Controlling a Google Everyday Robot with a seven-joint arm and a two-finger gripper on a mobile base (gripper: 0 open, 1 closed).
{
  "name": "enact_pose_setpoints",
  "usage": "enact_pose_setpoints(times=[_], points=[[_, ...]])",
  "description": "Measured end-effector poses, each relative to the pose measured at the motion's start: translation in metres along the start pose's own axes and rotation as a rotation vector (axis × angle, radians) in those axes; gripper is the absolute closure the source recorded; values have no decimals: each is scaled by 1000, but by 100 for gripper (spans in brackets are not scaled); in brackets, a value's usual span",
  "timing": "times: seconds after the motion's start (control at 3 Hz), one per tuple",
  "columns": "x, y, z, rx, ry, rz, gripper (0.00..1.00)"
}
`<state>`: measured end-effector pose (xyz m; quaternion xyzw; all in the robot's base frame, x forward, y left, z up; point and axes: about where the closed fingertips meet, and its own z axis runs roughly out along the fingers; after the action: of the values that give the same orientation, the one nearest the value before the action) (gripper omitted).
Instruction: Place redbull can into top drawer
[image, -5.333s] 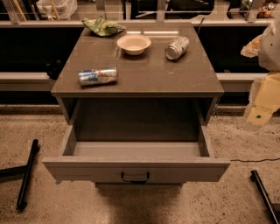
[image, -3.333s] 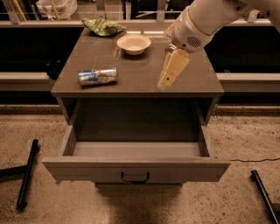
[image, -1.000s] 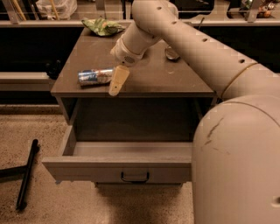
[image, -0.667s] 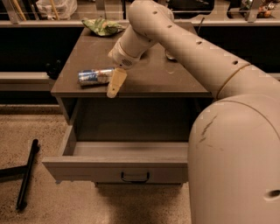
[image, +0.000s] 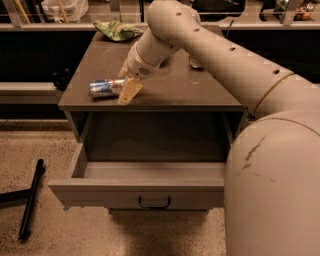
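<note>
The redbull can (image: 105, 88) lies on its side on the counter (image: 175, 92), in the near-left part of the top, its long axis running left to right. The end effector (image: 128, 92) sits at the can's right end, its pale yellow tip angled down toward the counter surface and just beside or touching the can; which of the two cannot be told. It is about half open and closing, not yet clenched.

The arm (image: 210, 47) enters from the near right, where its thick rounded body fills that corner of the view. It rises to a bend above the far edge of the counter, then slopes down and left to the wrist over the can.

Below the counter, the top drawer (image: 100, 192) is pulled out toward the near side, its inside showing and its dark handle (image: 154, 202) at the middle of the front panel. A crumpled green bag (image: 117, 30) rests at the far-left part of the counter. A black pole (image: 31, 200) lies on the floor (image: 75, 230) to the left of the drawer.
</note>
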<state>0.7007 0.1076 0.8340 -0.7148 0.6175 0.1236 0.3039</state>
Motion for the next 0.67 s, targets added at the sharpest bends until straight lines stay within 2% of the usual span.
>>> enact_pose_setpoints(times=[0.33,0.67], points=[[-3,2,-6,5,-8,-6,68],[-11,7,-3,-14,-19,-17,91]])
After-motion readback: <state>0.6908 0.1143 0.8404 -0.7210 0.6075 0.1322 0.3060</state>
